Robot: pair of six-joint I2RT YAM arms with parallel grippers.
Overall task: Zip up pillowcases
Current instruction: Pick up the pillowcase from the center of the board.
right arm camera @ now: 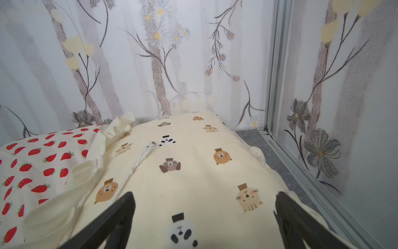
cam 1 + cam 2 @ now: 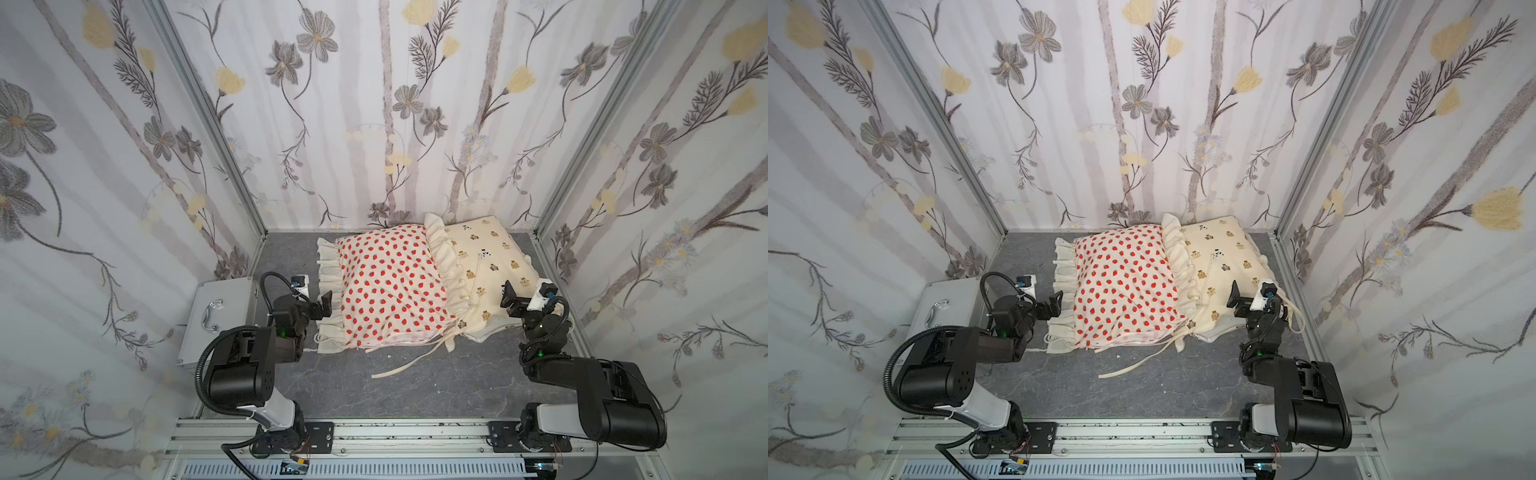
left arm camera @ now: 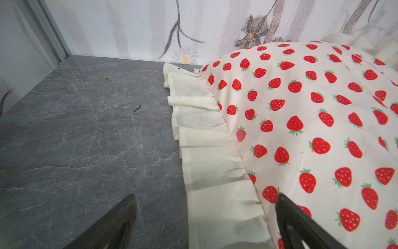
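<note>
Two stuffed pillowcases lie side by side at the back of the grey table in both top views. The strawberry pillowcase (image 2: 390, 286) (image 2: 1125, 282) (image 3: 301, 120) overlaps the left edge of the bear pillowcase (image 2: 494, 253) (image 2: 1229, 249) (image 1: 193, 172) with its cream ruffle. My left gripper (image 2: 326, 304) (image 2: 1054, 304) (image 3: 205, 196) is open, low over the strawberry case's left ruffle, holding nothing. My right gripper (image 2: 508, 296) (image 2: 1234, 295) (image 1: 204, 194) hovers open above the bear case's near right part, empty.
A silver metal case (image 2: 220, 316) (image 2: 942, 311) with a handle lies left of the left arm. Long cream ties (image 2: 411, 361) trail from the pillowcases onto the table (image 2: 374, 395). Flowered walls close in on three sides. The right wall's metal rail (image 1: 301, 172) runs beside the bear case.
</note>
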